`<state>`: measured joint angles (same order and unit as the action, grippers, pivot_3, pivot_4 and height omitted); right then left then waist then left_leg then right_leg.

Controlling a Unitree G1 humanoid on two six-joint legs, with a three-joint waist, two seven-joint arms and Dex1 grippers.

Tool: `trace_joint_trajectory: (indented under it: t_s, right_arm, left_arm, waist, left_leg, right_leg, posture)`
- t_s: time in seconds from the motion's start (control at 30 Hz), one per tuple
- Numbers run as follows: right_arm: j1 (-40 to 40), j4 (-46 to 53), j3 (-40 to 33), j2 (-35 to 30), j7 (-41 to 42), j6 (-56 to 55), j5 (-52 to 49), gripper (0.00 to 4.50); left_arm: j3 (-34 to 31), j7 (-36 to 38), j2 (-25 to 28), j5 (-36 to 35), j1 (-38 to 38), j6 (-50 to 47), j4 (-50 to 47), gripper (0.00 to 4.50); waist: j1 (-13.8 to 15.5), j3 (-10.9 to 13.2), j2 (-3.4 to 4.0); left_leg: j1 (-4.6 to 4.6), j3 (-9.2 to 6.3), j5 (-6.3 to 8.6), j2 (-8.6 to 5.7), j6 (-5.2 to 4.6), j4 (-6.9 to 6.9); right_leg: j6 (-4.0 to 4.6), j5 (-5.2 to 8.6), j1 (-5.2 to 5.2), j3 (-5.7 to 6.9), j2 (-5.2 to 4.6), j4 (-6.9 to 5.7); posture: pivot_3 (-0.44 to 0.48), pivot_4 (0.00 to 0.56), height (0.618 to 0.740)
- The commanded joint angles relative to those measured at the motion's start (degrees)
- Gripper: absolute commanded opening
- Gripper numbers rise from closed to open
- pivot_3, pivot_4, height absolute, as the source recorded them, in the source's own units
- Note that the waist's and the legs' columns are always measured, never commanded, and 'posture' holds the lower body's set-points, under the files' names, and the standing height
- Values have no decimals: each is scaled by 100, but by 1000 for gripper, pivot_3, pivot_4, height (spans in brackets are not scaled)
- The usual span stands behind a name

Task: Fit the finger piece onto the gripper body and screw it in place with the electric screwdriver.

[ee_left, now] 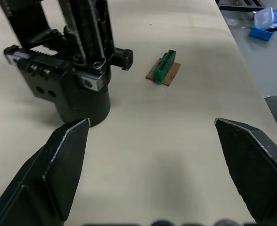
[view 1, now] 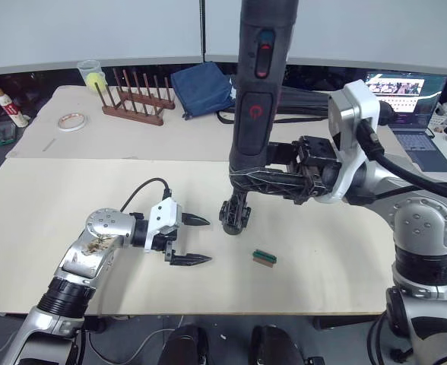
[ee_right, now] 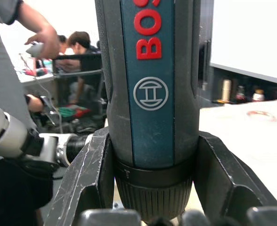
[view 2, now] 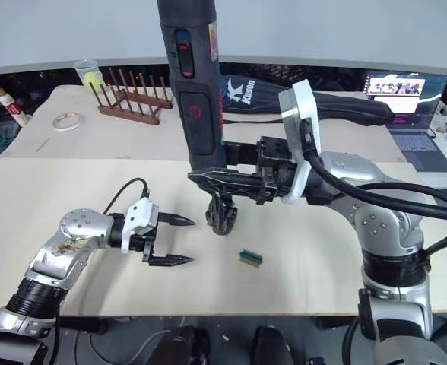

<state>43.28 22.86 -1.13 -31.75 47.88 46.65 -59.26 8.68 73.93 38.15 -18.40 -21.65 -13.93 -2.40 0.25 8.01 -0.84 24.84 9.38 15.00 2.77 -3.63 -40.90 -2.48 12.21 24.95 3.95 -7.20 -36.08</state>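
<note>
While the right gripper (view 1: 242,181) is clamped around the lower barrel of the electric screwdriver (view 1: 258,84), the tool stands nearly upright over the middle of the pale worktop (view 1: 49,228), its red switch facing the head camera. From the right wrist the two black fingers (ee_right: 89,181) press against both sides of the barrel just above its collar. Directly beneath the tool sits the gripper body (view 1: 234,217), resting on the worktop; the bit itself is hidden behind the right gripper, so whether it touches the body cannot be told. In the left wrist view the gripper body (ee_left: 70,70) shows a toothed rack along its top, short rods sticking out and a round black base.

The left gripper (view 1: 191,240) lies low over the worktop just to the left of the gripper body, wide open and holding nothing, with both pointed tips aimed toward it and apart from it. A small green block (view 1: 264,258) on a brown scrap lies on the worktop near the body, on the robot's right of it. The finger piece cannot be made out as a separate loose part.

Farther back stand a wooden peg rack (view 1: 135,99), a roll of tape (view 1: 71,121), a blue bag (view 1: 202,89) and a laptop (view 1: 406,114) at the right edge
</note>
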Motion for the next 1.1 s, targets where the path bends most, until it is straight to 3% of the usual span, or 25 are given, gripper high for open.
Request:
trace_joint_trajectory:
  t_s: [0.03, 0.33, 0.67, 1.1]
  right_arm:
    - [295, 26, 37, 191, 11, -108, 1, 1940]
    - [452, -416, 618, 634, 548, -873, 1085, 1940]
    - [453, -814, 808, 841, 901, -1432, 1859, 1940]
    - [687, -444, 474, 960, 514, -736, 1300, 1940]
  left_arm:
    - [-144, -48, 20, -61, -36, 96, 36, 4500]
    - [-53, -199, -177, 133, -276, 387, 566, 4500]
    - [252, -142, -775, 621, -1098, 1133, 2023, 4500]
    - [502, -45, -1739, 1201, -2199, 2063, 4210, 4500]
  waist:
    - [-5, 0, 0]
    - [-12, 0, 0]
    - [-24, 0, 0]
    - [-37, 0, -1]
  left_leg:
    - [0, 0, 0, 1, 0, 0]
    - [0, 4, -1, -2, 2, 0]
    - [2, 10, -3, -10, 5, 0]
    - [4, 8, -4, -8, 6, -1]
  right_leg:
    - [0, 0, 0, 0, 0, -1]
    - [0, 0, 2, 1, 1, -3]
    - [-1, 0, 4, 3, 4, -3]
    - [0, -1, 4, 3, 5, -2]
  posture:
    - [0, 150, 740]
    - [0, 150, 740]
    - [0, 150, 740]
    - [0, 150, 740]
